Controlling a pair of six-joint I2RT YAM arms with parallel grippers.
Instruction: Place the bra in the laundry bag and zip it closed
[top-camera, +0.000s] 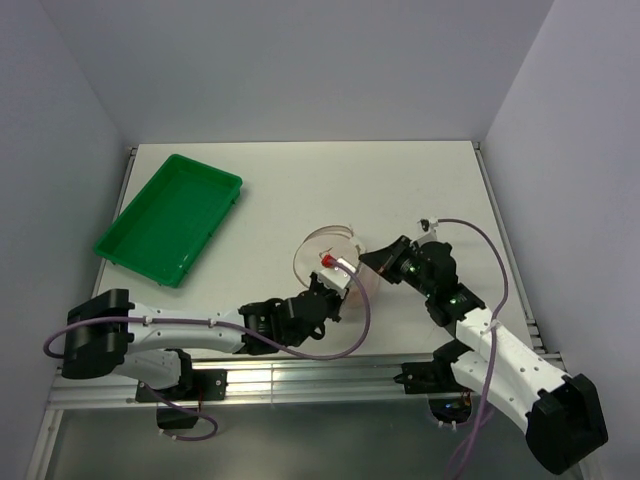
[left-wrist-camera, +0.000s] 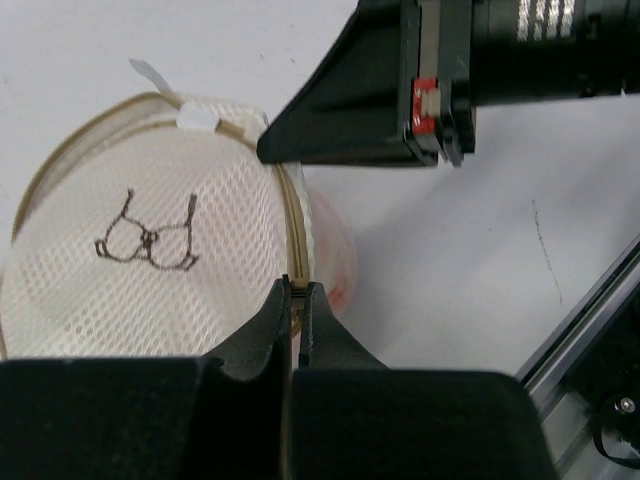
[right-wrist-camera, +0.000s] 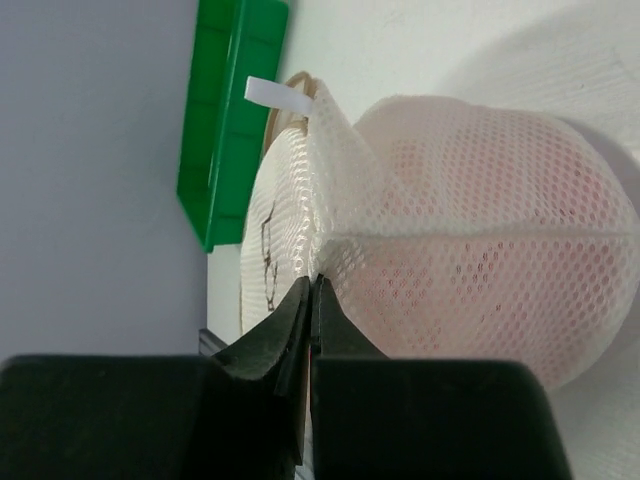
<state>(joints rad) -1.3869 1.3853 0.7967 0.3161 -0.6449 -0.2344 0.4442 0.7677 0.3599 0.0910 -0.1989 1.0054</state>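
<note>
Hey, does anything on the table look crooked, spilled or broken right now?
Nothing spilled or torn. Only the green tray sits skewed to the table edges. The laundry bag bulges around the pink bra, its rim pinched by the left tool and right tool.

Bright, even light; soft shadows; right pincer (right-wrist-camera: 312, 287) blurred close-up.

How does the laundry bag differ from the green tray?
The laundry bag is round white mesh; the green tray is rectangular plastic. The bag holds the bra; the tray nothing. The left gripper and right gripper pinch the bag, not the tray. Both things sit on the table.
</note>
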